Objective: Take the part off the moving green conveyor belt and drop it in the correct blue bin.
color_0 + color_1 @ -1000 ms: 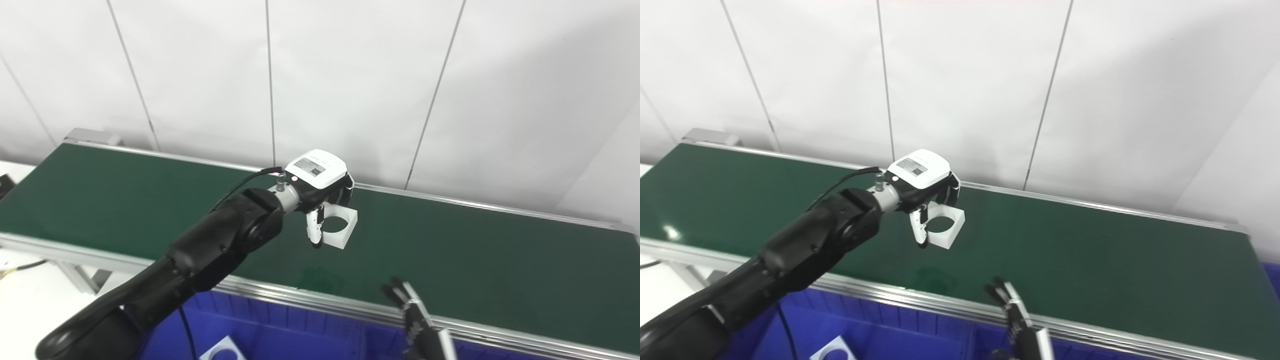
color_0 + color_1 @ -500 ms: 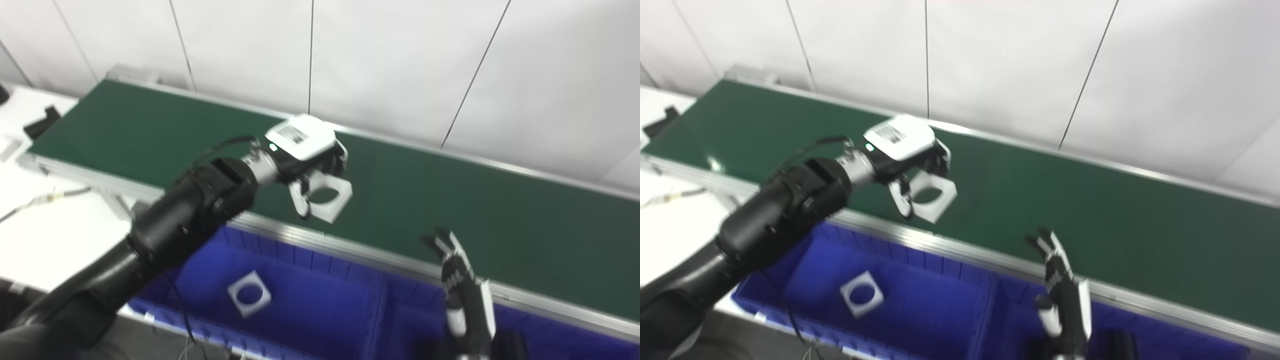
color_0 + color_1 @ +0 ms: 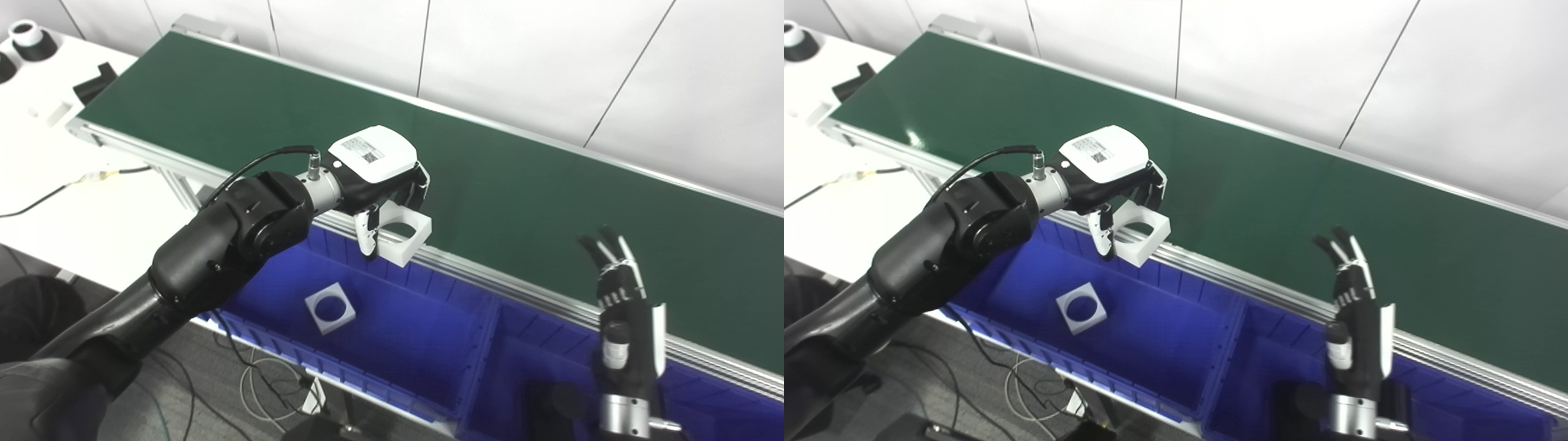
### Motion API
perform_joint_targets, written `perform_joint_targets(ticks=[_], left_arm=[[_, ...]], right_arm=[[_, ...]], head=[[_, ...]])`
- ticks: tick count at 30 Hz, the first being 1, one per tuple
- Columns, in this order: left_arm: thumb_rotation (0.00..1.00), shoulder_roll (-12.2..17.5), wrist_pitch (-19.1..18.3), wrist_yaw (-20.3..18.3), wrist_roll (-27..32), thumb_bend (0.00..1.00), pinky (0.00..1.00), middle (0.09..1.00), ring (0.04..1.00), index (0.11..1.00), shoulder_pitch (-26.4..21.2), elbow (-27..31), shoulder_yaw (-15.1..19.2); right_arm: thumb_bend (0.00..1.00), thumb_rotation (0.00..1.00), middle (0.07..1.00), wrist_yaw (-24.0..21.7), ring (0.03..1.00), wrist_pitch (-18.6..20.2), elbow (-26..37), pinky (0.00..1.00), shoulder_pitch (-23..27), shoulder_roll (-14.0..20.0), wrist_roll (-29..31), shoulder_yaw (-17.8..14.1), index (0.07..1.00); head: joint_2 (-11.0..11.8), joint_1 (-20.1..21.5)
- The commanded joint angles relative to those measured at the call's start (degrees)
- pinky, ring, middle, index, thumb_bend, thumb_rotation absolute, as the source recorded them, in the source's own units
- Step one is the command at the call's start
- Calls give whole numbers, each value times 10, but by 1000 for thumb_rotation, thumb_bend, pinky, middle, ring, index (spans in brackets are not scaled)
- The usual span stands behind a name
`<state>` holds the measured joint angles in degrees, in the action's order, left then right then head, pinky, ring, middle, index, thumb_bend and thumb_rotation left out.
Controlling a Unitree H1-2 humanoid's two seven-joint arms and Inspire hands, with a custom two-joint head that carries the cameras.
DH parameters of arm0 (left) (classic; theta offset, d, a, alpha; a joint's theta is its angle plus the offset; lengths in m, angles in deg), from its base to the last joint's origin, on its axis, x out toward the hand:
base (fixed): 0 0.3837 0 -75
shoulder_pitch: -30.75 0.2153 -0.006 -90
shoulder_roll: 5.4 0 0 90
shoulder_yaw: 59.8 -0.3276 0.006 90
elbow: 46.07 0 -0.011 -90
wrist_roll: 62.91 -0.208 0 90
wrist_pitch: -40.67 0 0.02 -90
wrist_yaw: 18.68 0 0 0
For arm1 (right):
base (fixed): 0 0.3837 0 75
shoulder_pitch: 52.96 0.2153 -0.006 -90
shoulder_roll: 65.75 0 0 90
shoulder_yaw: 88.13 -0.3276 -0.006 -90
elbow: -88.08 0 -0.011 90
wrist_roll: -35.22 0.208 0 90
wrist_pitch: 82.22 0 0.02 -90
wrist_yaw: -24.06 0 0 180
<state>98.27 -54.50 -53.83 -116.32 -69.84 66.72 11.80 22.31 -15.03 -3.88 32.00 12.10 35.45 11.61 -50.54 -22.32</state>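
Note:
My left hand [image 3: 383,184] is shut on a white square part with a round hole [image 3: 401,236]. It holds the part in the air over the near rail of the green conveyor belt [image 3: 520,184], just above the back wall of the left blue bin [image 3: 392,331]. A second white square part with a hole [image 3: 329,307] lies on that bin's floor. My right hand [image 3: 625,306] stands open, fingers up and apart, holding nothing, in front of the belt over the right blue bin [image 3: 539,373].
A white table [image 3: 37,141] at the left carries small black and white parts [image 3: 95,82] and a cable [image 3: 73,184]. More cables [image 3: 263,386] lie on the floor under the bins. A white panelled wall rises behind the belt.
The camera has tilted down and shifted, bringing the bins into view. My left hand has carried the part from over the belt toward its near edge, above the left bin. The right hand stays open.

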Motion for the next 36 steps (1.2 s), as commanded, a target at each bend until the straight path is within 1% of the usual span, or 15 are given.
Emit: perform_joint_targets(ticks=[1, 3, 5, 7, 10, 14, 17, 19, 21, 22, 26, 30, 31, 34, 36], left_arm=[[0, -4, -2, 17, -8, 522, 358, 448, 434, 521, 7, 0, 8], [0, -12, -1, 24, -13, 524, 367, 463, 453, 510, 17, -9, 8], [0, -22, -4, 29, -20, 525, 360, 474, 452, 501, 27, -13, 8], [0, -38, -15, 32, -23, 524, 345, 472, 440, 502, 38, -13, 12], [0, -61, -28, 40, -28, 524, 364, 478, 460, 501, 56, -14, 17], [0, -104, -48, 70, -27, 524, 355, 460, 445, 509, 90, -30, 21], [0, -124, -53, 97, -30, 524, 354, 460, 444, 508, 105, -48, 21], [0, -138, -59, 109, -26, 524, 352, 461, 442, 508, 112, -63, 24], [0, -153, -67, 120, -20, 524, 353, 462, 444, 507, 120, -86, 24], [0, -158, -64, 133, -16, 524, 351, 461, 443, 506, 122, -102, 22], [0, -169, -54, 178, -18, 524, 341, 458, 437, 507, 127, -159, 5], [0, -173, -47, 205, -20, 523, 324, 444, 417, 515, 127, -207, -17], [0, -172, -42, 218, -20, 523, 321, 443, 415, 515, 127, -220, -23], [0, -173, -26, 266, -22, 525, 348, 467, 449, 503, 128, -265, -40], [0, -174, -5, 310, -15, 525, 361, 470, 463, 502, 127, -302, -45]], right_arm=[[986, 957, 818, -10, 881, -7, 16, 946, 5, -3, -1, -2, 894], [989, 959, 816, -9, 881, -2, 19, 943, 3, -5, -4, -2, 894], [997, 958, 813, -9, 881, 3, 24, 937, -1, -7, -6, -3, 896], [999, 954, 811, -10, 884, 4, 26, 940, -3, -8, -6, -2, 899], [997, 948, 809, -12, 888, 5, 29, 946, -4, -9, -6, -2, 900], [1000, 939, 803, -12, 885, 5, 28, 953, -5, -15, -7, -1, 894], [1000, 944, 803, -11, 883, 7, 29, 956, -5, -17, -14, -1, 893], [1000, 942, 802, -11, 884, 11, 32, 962, -6, -20, -16, 0, 893], [1000, 938, 800, -12, 885, 13, 33, 969, -6, -22, -15, 0, 893], [1000, 936, 799, -12, 884, 14, 35, 970, -7, -23, -16, 1, 893], [1000, 935, 796, -13, 883, 15, 39, 967, -9, -27, -18, 4, 894], [1000, 930, 797, -12, 874, 14, 40, 955, -9, -31, -21, 4, 892], [1000, 929, 798, -12, 872, 15, 41, 953, -9, -32, -22, 4, 892], [1000, 926, 800, -12, 867, 15, 40, 947, -9, -34, -22, 3, 890], [1000, 923, 803, -12, 870, 15, 40, 953, -8, -35, -21, 3, 889]], head=[[0, 0], [1, 3], [1, 4], [1, 7], [-1, 15], [-2, 25], [-2, 30], [-1, 32], [-1, 34], [-1, 39], [-2, 48], [-1, 51], [-2, 51], [0, 55], [0, 56]])
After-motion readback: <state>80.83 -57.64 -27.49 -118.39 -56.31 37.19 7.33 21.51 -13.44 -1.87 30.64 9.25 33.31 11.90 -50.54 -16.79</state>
